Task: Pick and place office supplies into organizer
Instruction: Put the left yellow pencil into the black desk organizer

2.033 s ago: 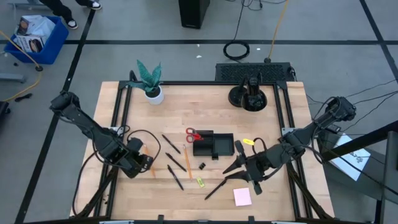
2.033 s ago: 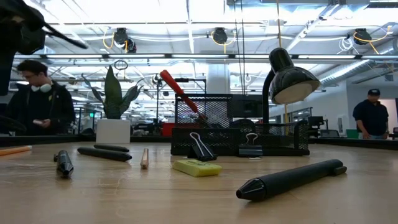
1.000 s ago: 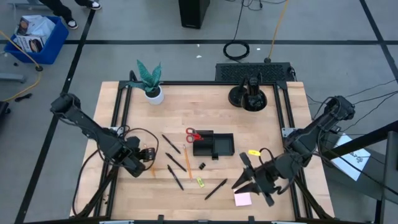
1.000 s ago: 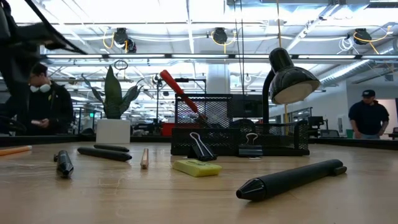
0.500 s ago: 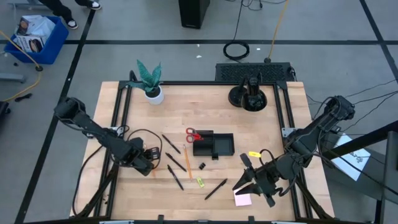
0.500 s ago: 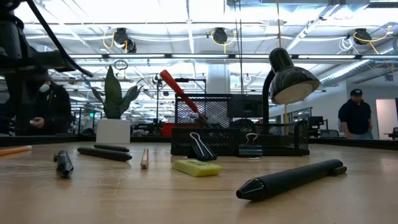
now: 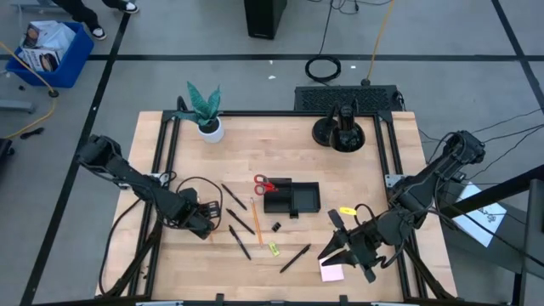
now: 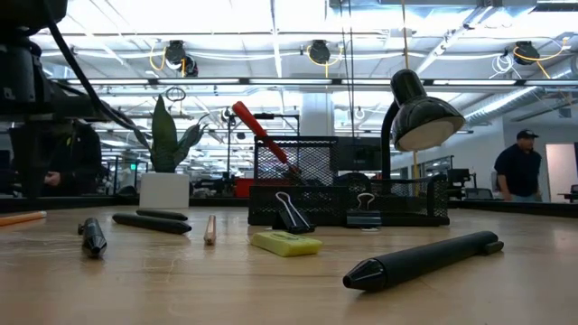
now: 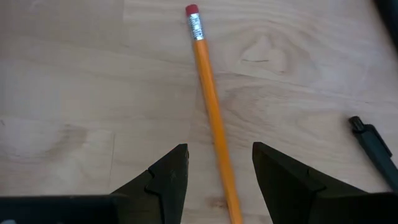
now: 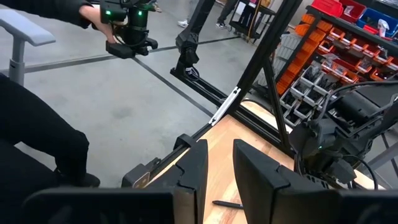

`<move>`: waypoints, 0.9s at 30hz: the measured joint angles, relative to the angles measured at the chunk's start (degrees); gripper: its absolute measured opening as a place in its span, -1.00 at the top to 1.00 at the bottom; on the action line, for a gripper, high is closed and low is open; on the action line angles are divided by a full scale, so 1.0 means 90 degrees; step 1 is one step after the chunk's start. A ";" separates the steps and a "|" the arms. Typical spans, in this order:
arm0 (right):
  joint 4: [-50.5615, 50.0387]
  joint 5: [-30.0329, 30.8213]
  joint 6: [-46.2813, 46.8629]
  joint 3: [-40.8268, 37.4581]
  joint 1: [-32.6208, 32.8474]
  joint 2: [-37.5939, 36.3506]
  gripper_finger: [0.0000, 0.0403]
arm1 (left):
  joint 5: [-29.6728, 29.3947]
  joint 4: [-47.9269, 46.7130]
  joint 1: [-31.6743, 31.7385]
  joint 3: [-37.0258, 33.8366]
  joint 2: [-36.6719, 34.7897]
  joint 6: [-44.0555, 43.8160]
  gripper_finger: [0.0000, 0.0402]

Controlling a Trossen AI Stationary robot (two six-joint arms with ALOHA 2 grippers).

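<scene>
The left gripper [image 9: 214,171] hung released over the thin orange wooden pencil [image 9: 211,115], its length running toward twelve o'clock between the fingers, left of the black divided organizer tray [image 7: 291,200]; the right gripper [image 7: 340,252], fingers apart and empty, waited.

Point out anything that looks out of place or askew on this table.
Only the red-handled scissors stand out: they jut tilted from the organizer. Pens and pencils lie scattered on the table, awaiting sorting.

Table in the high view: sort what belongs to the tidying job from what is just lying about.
Job: organizer, scissors, pencil, pens, clip, sticky-note pad.
Lying about: potted plant, round black stand.
</scene>
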 joint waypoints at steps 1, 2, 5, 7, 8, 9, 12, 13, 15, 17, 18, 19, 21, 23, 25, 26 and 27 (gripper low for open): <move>0.0000 -0.0001 0.0002 0.0001 0.0000 0.0000 0.65 | -0.0005 0.0000 0.0000 0.0000 -0.0004 -0.0002 0.08; -0.0002 0.0000 0.0002 0.0002 0.0000 0.0000 0.65 | -0.0007 0.0002 0.0000 0.0000 -0.0005 -0.0002 0.08; -0.0019 -0.0002 0.0000 0.0000 0.0000 0.0000 0.65 | -0.0045 0.0005 -0.0002 0.0000 -0.0005 -0.0025 0.08; -0.0017 -0.0002 0.0000 0.0000 0.0000 0.0000 0.65 | -0.0051 0.0005 -0.0002 0.0000 -0.0005 -0.0027 0.08; -0.0019 -0.0002 -0.0001 0.0000 0.0000 0.0000 0.65 | -0.0051 0.0007 -0.0002 0.0000 -0.0005 -0.0027 0.08; -0.0017 -0.0002 0.0000 0.0000 0.0000 0.0000 0.65 | -0.0048 0.0010 -0.0002 0.0000 -0.0005 -0.0032 0.08; -0.0017 -0.0002 0.0002 0.0000 0.0000 0.0000 0.65 | -0.0047 0.0019 -0.0002 0.0000 -0.0005 -0.0048 0.08; -0.0017 -0.0002 0.0002 0.0000 0.0000 0.0000 0.65 | -0.0046 0.0033 -0.0002 0.0000 -0.0005 -0.0049 0.08; -0.0019 -0.0002 0.0000 0.0000 0.0000 0.0000 0.65 | -0.0044 0.0102 -0.0002 0.0000 -0.0005 -0.0052 0.08; -0.0019 -0.0004 0.0002 0.0000 0.0000 0.0000 0.65 | -0.0018 0.0146 -0.0002 0.0000 -0.0005 -0.0059 0.08; -0.0017 -0.0002 0.0002 0.0002 0.0000 0.0000 0.65 | 0.0016 0.0146 -0.0002 0.0000 -0.0005 -0.0068 0.08; -0.0017 -0.0002 0.0002 0.0000 0.0000 0.0000 0.65 | 0.0065 0.0144 -0.0002 0.0000 -0.0005 -0.0084 0.08; -0.0017 -0.0002 0.0003 0.0000 -0.0002 0.0000 0.65 | 0.0114 0.0143 -0.0002 0.0000 -0.0005 -0.0095 0.08; -0.0018 -0.0002 0.0002 0.0001 0.0000 0.0000 0.65 | 0.0123 0.0147 -0.0002 0.0000 -0.0005 -0.0095 0.08; -0.0017 -0.0002 0.0000 0.0000 0.0000 0.0000 0.65 | 0.0127 0.0159 -0.0002 0.0000 0.0016 -0.0108 0.08; -0.0018 -0.0003 0.0001 0.0000 0.0000 0.0000 0.65 | 0.0139 0.0163 -0.0002 0.0000 0.0060 -0.0117 0.08; -0.0017 -0.0002 0.0001 0.0001 0.0000 0.0000 0.65 | 0.0167 0.0163 -0.0002 0.0000 0.0114 -0.0138 0.08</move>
